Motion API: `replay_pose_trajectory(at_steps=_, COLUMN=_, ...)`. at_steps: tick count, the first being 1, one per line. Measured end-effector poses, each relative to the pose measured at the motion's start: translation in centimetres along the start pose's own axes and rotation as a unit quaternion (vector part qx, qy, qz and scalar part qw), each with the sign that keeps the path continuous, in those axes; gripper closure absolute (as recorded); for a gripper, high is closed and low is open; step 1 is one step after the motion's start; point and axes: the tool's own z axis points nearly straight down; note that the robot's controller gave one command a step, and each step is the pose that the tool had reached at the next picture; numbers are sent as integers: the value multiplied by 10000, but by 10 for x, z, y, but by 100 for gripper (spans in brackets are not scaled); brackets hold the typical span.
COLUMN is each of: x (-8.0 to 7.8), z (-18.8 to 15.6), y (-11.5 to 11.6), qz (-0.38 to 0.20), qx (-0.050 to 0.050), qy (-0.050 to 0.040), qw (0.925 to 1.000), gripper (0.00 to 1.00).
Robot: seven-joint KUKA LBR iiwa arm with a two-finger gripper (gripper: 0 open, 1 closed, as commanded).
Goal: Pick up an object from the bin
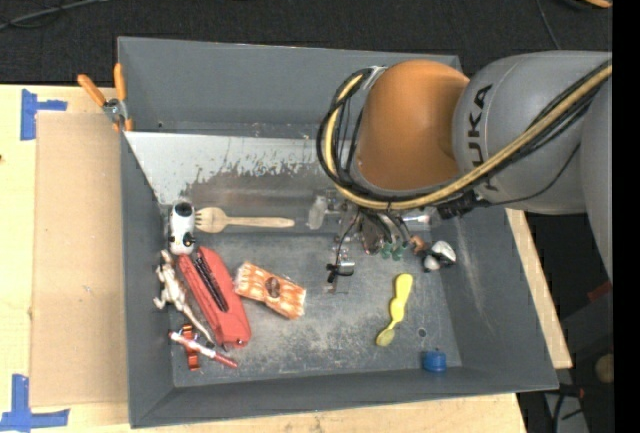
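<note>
one hand (341,267) over mid bin (290,71), grip cannot be told, orange patterned bar (269,290) and yellow piece (395,309) near

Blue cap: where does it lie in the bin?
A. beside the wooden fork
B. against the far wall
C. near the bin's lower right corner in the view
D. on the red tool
C: the blue cap lies alone by the lower right corner of the bin, below the yellow piece.

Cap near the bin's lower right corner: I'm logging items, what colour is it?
The cap is blue; the camera view shows it best.
</note>
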Motion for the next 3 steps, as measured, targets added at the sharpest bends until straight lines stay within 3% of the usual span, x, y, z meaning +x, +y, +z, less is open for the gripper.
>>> replay_pose_trajectory(at_steps=1, x=-2, z=-4, y=0, qz=10, qx=-3, qy=-39, qw=10000, gripper=0)
replay_pose_trajectory(at_steps=2, x=3, z=57, y=26, qz=800, qx=-8, qy=-36, qw=9968, gripper=0)
replay_pose_trajectory(at_steps=3, x=11, z=65, y=53, qz=-161, qx=2, qy=-48, qw=9999, gripper=0)
